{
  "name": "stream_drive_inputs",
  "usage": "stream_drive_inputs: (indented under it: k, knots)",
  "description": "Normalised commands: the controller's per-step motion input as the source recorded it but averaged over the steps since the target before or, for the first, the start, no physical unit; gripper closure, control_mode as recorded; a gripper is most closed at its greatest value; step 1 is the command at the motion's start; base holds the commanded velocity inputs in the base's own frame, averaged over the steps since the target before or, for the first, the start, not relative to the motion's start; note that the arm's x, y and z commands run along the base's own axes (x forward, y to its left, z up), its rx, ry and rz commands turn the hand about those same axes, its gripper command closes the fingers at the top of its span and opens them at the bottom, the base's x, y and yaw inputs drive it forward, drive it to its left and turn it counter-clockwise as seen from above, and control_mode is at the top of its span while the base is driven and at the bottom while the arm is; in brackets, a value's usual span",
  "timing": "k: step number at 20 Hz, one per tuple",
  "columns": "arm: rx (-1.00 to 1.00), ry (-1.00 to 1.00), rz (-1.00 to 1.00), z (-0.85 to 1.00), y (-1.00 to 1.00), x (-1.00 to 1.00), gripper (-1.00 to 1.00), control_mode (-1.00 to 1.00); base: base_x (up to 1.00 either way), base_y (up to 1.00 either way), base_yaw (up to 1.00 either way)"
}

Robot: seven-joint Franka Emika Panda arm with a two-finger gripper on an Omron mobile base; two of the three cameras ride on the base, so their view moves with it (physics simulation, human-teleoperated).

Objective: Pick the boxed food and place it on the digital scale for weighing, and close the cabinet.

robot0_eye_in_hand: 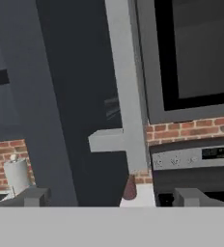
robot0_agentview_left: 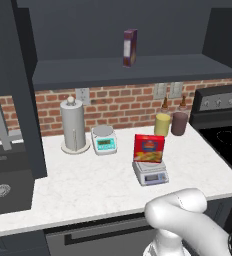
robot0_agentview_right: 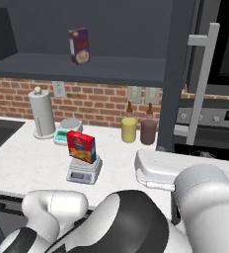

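The boxed food is seen standing upright, slightly tilted, on the platform of the digital scale, so the weighing part of the task is judged to be done. What is left is the cabinet, whose right door is swung out edge-on toward the robot, with its shelf exposed and a narrow purple box left on it; a left door is also seen standing open in the left base view. In the hand view the gripper is pointed at the open door, whose silver bar handle rises directly ahead of and above the gap between the finger tips, with the handle's bracket above the middle of the gap. The tips are seen set well apart, with nothing held between them. The scale and box lie well off to the left of the fingers, out on the counter. The closing step is judged to be at its approach, contact with door or handle not yet being made.
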Motion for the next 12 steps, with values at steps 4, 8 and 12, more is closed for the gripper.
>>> stream_drive_inputs:
  k: [4,8,12]
  knots:
    - [0.11,0.00,0.20,0.00,0.86,0.40,-1.00,-1.00,0.00,0.00,0.00]
    - [0.05,0.00,0.14,0.00,1.00,0.57,-1.00,-1.00,0.00,0.00,0.00]
    - [0.03,0.00,0.12,0.00,1.00,0.58,-1.00,-1.00,0.00,0.00,0.00]
